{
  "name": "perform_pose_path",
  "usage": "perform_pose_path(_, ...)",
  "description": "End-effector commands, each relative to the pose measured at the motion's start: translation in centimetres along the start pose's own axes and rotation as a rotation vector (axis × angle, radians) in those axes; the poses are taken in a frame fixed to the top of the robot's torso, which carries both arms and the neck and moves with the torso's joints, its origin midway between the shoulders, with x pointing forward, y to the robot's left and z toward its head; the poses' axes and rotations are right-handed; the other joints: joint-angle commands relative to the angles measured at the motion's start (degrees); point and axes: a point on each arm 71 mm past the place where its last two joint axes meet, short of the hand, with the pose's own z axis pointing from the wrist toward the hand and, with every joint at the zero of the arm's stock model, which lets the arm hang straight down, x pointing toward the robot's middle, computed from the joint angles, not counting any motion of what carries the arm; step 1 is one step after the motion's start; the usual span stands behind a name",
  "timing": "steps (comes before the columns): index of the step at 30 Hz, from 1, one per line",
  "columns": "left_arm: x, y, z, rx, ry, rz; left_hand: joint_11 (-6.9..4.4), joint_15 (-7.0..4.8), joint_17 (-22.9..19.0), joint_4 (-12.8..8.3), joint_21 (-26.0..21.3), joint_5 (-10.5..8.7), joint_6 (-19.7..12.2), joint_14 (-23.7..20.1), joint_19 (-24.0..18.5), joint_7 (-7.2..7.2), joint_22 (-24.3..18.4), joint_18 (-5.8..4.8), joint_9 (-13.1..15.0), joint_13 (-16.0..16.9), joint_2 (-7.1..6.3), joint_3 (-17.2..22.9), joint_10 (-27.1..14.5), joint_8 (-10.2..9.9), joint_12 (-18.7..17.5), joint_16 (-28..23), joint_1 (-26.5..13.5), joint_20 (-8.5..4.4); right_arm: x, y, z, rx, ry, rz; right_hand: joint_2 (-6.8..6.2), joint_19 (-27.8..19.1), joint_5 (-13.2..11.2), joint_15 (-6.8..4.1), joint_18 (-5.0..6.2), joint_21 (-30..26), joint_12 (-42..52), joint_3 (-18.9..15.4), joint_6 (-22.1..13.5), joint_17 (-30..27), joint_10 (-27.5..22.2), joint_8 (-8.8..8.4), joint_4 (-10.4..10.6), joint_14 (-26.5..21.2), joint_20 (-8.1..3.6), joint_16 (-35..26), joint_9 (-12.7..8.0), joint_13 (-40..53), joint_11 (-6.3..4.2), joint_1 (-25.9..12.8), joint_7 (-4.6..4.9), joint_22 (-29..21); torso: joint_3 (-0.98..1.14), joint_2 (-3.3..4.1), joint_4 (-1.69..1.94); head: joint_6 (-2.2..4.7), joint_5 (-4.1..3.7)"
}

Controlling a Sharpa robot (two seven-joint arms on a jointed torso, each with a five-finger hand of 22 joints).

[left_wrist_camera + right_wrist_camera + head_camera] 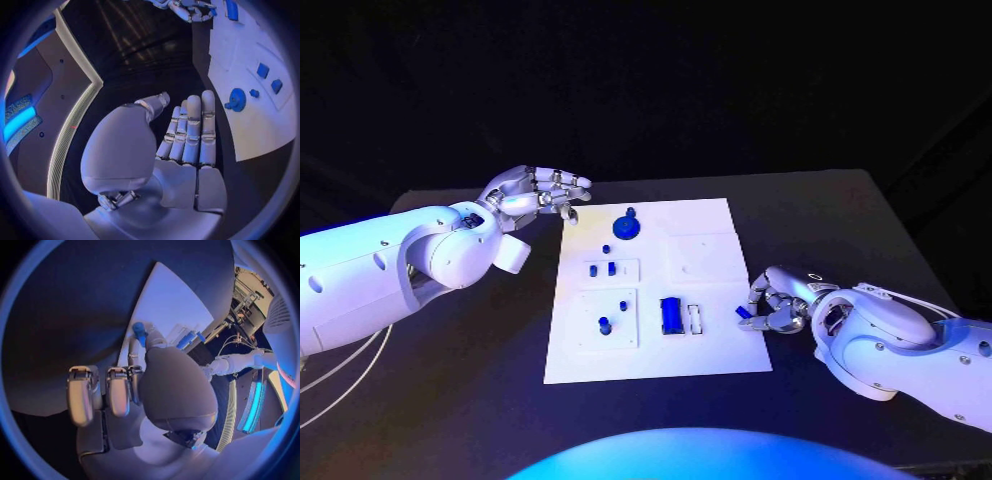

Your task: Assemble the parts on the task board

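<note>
The white task board (718, 345) lies in the middle of the black table. My right hand (780, 300) sits at the board's right edge and pinches a small blue part (743, 313) between thumb and finger; the right wrist view shows that part (139, 332) at the fingertips of the hand (164, 385), over the board (169, 300). My left hand (538, 190) hovers off the board's far left corner, holding nothing, its fingers (190, 130) straight in the left wrist view. A round blue part (629, 227) stands near the board's far edge.
Several small blue parts stand on the board's left half, among them a pair (602, 269) and a peg (604, 324). A blue block (671, 315) and a pale bar (694, 320) lie near the middle. Bare black table (473, 380) surrounds the board.
</note>
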Motion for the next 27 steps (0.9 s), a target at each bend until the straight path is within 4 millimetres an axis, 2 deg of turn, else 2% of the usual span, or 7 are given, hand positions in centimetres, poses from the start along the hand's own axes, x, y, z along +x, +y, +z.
perform_pose_path(1,0.1,-0.1,0.0,0.009,0.009,-0.010,0.03,0.48,0.10,0.40,-0.19,0.06,-0.45,0.02,0.39,0.38,-0.05,0.85,-0.05,-0.06,0.03,-0.08,-0.51,0.13,0.38,-0.25,-0.21,0.05,1.4,-0.3,-0.1,0.028,0.056,-0.073,0.85,5.09,3.80,-0.05,-0.69,0.39,-0.12,2.23,0.44,9.18,3.42,-0.84,-0.30,4.74,-0.09,-0.16,-7.29,11.77,-0.41,2.96,-0.33,14.20,-0.01,0.02,0.00,0.00,0.04)
perform_pose_path(3,0.1,-0.1,0.0,0.009,0.009,-0.010,0.03,0.48,0.10,0.40,-0.19,0.06,-0.45,0.02,0.39,0.38,-0.05,0.85,-0.05,-0.06,0.03,-0.08,-0.51,0.13,0.38,-0.25,-0.21,0.05,1.4,-0.3,-0.1,0.029,0.048,-0.070,0.88,5.11,3.89,-0.11,-0.70,0.42,-0.11,3.89,0.69,9.23,3.43,-1.11,-0.12,4.75,-0.16,-0.15,-7.57,11.79,-0.49,3.72,-0.38,14.22,-0.04,0.02,0.01,-0.02,0.03)
perform_pose_path(5,0.1,-0.1,0.0,0.009,0.009,-0.010,0.03,0.48,0.10,0.40,-0.19,0.06,-0.45,0.02,0.39,0.38,-0.05,0.85,-0.05,-0.06,0.03,-0.08,-0.51,0.13,0.38,-0.25,-0.21,0.05,1.4,-0.2,-0.1,0.028,0.038,-0.063,0.66,5.16,7.53,-0.18,-0.73,0.55,-0.05,6.30,1.04,9.30,3.49,-1.44,0.04,4.77,-0.29,-0.14,-7.93,11.87,-0.60,3.33,-0.45,14.28,-0.05,0.02,0.00,-0.04,0.04)
perform_pose_path(11,0.1,-0.1,0.0,0.009,0.008,-0.009,0.04,0.49,0.11,0.49,-0.27,0.06,-0.47,0.02,0.44,0.39,-0.11,0.85,-0.08,-0.07,0.05,-0.11,-0.56,0.15,0.42,-0.24,-0.22,0.05,1.2,0.1,-0.3,0.021,0.011,-0.027,-0.46,5.27,11.43,-0.41,-0.80,0.89,0.06,11.24,1.46,9.43,3.60,-1.52,-0.18,4.80,-0.46,-0.11,-8.08,12.01,-0.82,2.94,-0.75,14.41,-0.03,-0.02,0.02,-0.11,0.19)
perform_pose_path(17,0.1,-0.1,0.0,0.009,0.007,-0.009,0.04,0.49,0.11,0.49,-0.27,0.06,-0.47,0.02,0.44,0.39,-0.11,0.85,-0.08,-0.07,0.05,-0.11,-0.56,0.15,0.42,-0.24,-0.22,0.05,0.9,0.6,-0.5,0.012,0.005,0.042,-1.57,5.37,14.71,-0.53,-0.87,1.22,0.16,16.93,1.15,9.62,3.74,-0.85,-0.60,4.85,-0.62,-0.05,-7.41,12.13,-0.95,1.68,-0.87,14.54,-0.10,-0.01,0.07,-0.07,0.24)
perform_pose_path(21,0.1,-0.1,0.0,0.009,0.005,-0.009,0.04,0.49,0.11,0.49,-0.27,0.06,-0.47,0.02,0.44,0.39,-0.11,0.85,-0.08,-0.07,0.05,-0.11,-0.56,0.15,0.42,-0.24,-0.22,0.05,0.3,1.2,-0.7,0.002,0.002,0.102,-1.91,5.36,15.10,-0.54,-0.86,1.16,0.17,18.39,0.88,9.58,3.77,-0.56,-0.84,4.84,-0.63,-0.07,-7.10,12.15,-0.95,1.27,-0.85,14.53,-0.06,-0.01,0.03,-0.11,0.41)
perform_pose_path(27,0.2,-0.1,0.0,0.009,0.007,-0.009,0.04,0.49,0.12,0.52,-0.32,0.07,-0.49,0.02,0.48,0.39,-0.16,0.85,-0.09,-0.08,0.07,-0.11,-0.58,0.16,0.45,-0.24,-0.18,0.05,-0.8,2.7,-0.5,-0.020,0.002,0.194,-2.16,5.31,14.19,-0.47,-0.83,0.97,0.11,20.15,0.56,9.48,3.78,-0.12,-0.43,4.82,-0.57,-0.13,-6.62,12.14,-0.87,-0.91,-0.77,14.49,-0.16,-0.06,-0.04,-0.05,0.26)
